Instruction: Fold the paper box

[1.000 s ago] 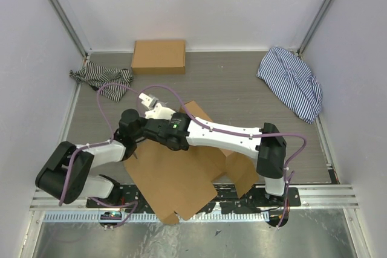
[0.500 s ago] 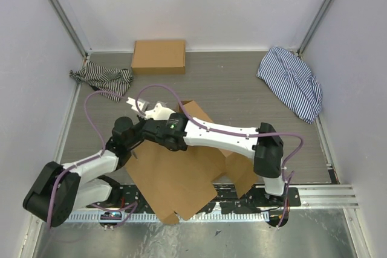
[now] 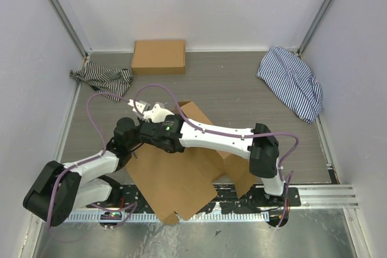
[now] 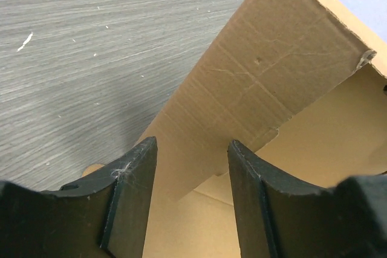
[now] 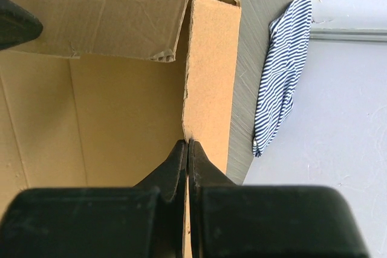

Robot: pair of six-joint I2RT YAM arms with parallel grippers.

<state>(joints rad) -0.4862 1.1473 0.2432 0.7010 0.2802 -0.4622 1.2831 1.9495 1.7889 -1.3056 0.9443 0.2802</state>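
Observation:
The paper box [image 3: 175,179] lies as a brown die-cut sheet at the table's near edge, with one flap [image 3: 195,113] raised at its far side. My right gripper [image 5: 188,144] is shut on the thin edge of a raised flap [image 5: 211,70]; in the top view it [image 3: 143,126] reaches far to the left over the sheet. My left gripper [image 4: 190,144] is open, its fingers [image 4: 133,185] either side of the lower end of a raised flap [image 4: 272,70], not pinching it. In the top view it [image 3: 134,141] sits right beside the right gripper.
A second, closed brown box [image 3: 159,57] stands at the back wall. A dark striped cloth [image 3: 101,78] lies at the back left and a blue striped cloth [image 3: 291,83] at the back right. White walls enclose the table; a metal rail [image 3: 314,193] runs along the front.
My left arm has swung lower and further left at the shoulder while its gripper stayed by the flap. My right arm has edged a little to the left, still holding the flap.

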